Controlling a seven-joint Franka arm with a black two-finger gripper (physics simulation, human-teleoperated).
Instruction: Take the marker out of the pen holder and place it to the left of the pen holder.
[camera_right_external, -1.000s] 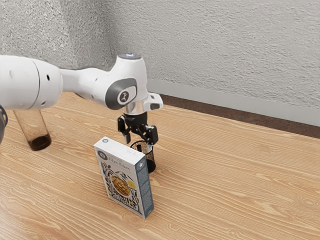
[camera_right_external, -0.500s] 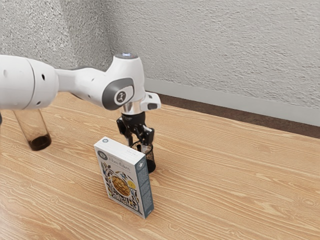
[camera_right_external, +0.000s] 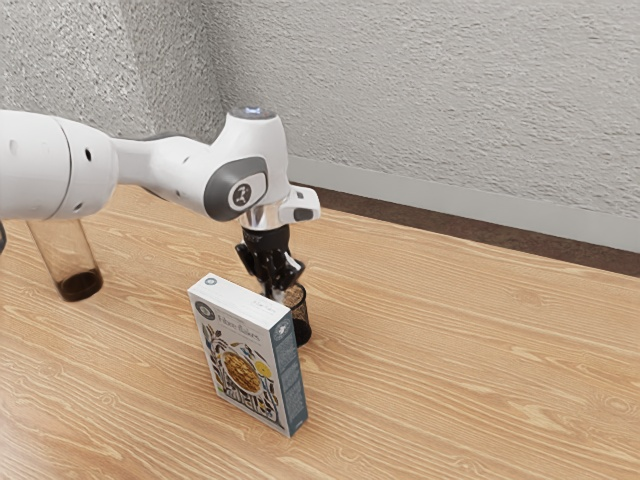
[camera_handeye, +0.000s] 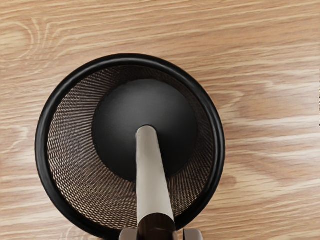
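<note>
Beside the pen holder (camera_handeye: 42, 142), a view-blocking box (camera_right_external: 245, 365); farther off, a glass (camera_right_external: 75, 262).

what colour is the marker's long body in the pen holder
Light grey, clearest in the wrist view.

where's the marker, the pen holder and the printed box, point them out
marker (camera_handeye: 152, 175): wrist view, on its pale barrel
pen holder (camera_handeye: 42, 140): wrist view, on its black rim
printed box (camera_right_external: 236, 350): exterior view, on its broad front face
</note>
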